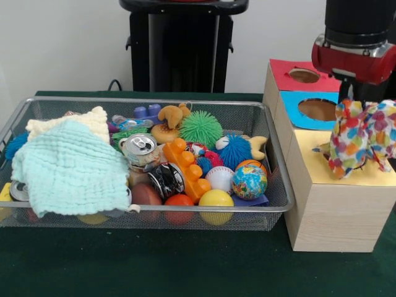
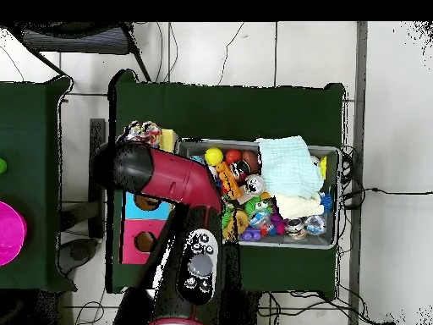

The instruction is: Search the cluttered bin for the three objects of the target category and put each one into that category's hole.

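Arm above the yellow-topped box: dotted cloth (image 1: 362, 138) hangs bunched directly beneath the end effector (image 1: 365, 102), which apparently holds it, though its fingers are hidden. The hole (image 1: 365, 162) lies under the cloth, out of sight. Judged best: centre over the hole, lower until fabric enters, then release

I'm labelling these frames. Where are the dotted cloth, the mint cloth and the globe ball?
Dotted cloth (image 1: 362, 137), front view: its middle.
Mint cloth (image 1: 69, 168), front view: its centre.
Globe ball (image 1: 249, 181), front view: its front face.
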You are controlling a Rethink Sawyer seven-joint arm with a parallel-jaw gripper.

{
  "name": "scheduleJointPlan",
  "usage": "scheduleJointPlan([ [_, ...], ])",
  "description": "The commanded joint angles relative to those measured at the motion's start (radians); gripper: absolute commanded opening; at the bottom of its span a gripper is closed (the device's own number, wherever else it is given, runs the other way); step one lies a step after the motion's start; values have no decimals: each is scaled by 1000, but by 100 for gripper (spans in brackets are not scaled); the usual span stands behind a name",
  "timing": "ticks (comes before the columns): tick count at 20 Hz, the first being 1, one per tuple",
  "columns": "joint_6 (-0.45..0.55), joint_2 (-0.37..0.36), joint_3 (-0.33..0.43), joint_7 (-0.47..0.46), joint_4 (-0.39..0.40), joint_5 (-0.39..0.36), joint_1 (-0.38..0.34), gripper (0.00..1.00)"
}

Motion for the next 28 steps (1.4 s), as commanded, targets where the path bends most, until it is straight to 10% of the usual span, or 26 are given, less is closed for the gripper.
scheduleJointPlan([
  [1, 101, -62, -15, 154, 179, -46, 22, 0],
  [28, -88, 53, 20, 91, 73, -41, -11, 0],
])
